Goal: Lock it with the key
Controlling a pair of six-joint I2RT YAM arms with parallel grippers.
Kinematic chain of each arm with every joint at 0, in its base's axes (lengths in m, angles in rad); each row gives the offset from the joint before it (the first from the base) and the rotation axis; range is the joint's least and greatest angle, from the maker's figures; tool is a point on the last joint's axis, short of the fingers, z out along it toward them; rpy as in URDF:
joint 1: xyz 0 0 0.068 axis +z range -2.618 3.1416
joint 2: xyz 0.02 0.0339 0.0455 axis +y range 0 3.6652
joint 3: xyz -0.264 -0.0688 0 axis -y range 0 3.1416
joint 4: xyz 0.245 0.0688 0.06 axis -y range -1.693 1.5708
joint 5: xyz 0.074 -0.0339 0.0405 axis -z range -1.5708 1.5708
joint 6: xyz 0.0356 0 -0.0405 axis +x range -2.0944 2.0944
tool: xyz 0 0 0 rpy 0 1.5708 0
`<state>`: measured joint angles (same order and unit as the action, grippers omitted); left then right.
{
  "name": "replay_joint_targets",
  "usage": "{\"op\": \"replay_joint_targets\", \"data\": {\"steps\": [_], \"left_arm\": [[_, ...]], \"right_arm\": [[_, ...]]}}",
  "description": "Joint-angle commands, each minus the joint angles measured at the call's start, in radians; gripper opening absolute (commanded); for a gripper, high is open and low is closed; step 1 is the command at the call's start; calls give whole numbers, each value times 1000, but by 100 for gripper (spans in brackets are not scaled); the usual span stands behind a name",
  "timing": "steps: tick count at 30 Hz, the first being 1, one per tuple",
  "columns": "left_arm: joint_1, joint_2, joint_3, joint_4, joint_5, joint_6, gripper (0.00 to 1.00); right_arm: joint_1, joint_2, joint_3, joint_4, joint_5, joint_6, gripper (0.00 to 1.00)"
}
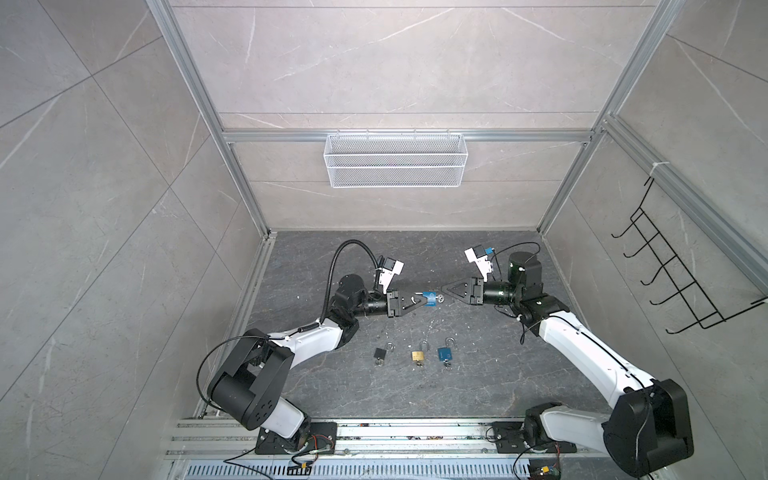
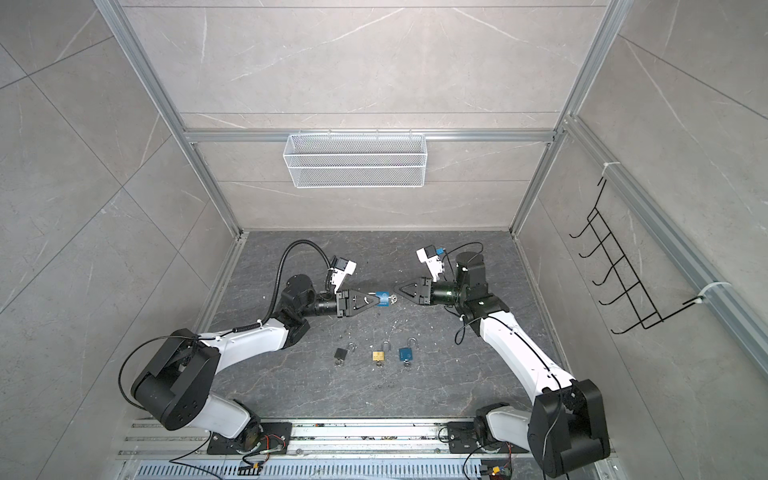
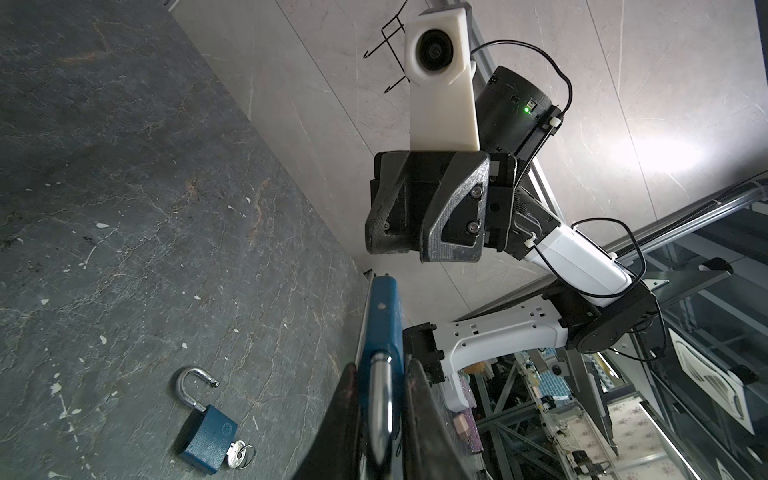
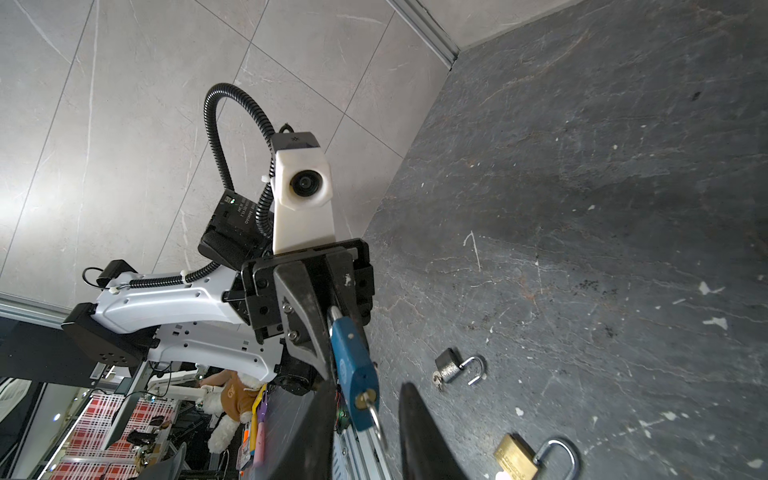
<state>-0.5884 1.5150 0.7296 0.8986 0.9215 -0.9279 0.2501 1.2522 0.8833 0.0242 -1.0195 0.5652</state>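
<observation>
A blue padlock (image 1: pixel 430 298) hangs in the air over the middle of the dark table, and my left gripper (image 1: pixel 423 300) is shut on its shackle end. In the left wrist view the chrome shackle (image 3: pixel 380 407) lies between the two fingers, with the blue body (image 3: pixel 384 316) sticking out past them. The key (image 4: pixel 365 401), with its ring, sits in the padlock's free end. My right gripper (image 4: pixel 365 419) faces it from the right. Its jaws stand apart on either side of the key, with a gap showing. In both top views the right gripper (image 2: pixel 395 288) is close to the key (image 2: pixel 392 299).
Three more padlocks lie with open shackles near the table's front: black (image 1: pixel 379 353), brass (image 1: pixel 417 355) and blue (image 1: pixel 444 353). A white wire basket (image 1: pixel 395 160) hangs on the back wall. A black hook rack (image 1: pixel 681 266) is on the right wall.
</observation>
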Motion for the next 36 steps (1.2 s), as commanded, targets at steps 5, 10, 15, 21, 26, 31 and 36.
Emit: {"op": "replay_joint_targets", "data": {"steps": [5, 10, 15, 21, 26, 31, 36], "left_arm": [[6, 4, 37, 156, 34, -51, 0], [5, 14, 46, 157, 37, -61, 0], [5, 19, 55, 163, 38, -75, 0], [5, 35, 70, 176, 48, -88, 0], [6, 47, 76, 187, 51, -100, 0], [6, 53, 76, 187, 47, -101, 0], [9, 62, 68, 180, 20, -101, 0]], "right_arm": [[0, -22, -18, -22, -6, -29, 29], [0, -14, -53, 107, -62, 49, 27], [3, -21, -69, 144, -81, 69, 23], [2, -14, -86, 184, -91, 92, 21], [2, -13, -89, 195, -93, 101, 19], [2, -13, -93, 201, -94, 102, 15], [2, -17, -111, 241, -97, 129, 12]]}}
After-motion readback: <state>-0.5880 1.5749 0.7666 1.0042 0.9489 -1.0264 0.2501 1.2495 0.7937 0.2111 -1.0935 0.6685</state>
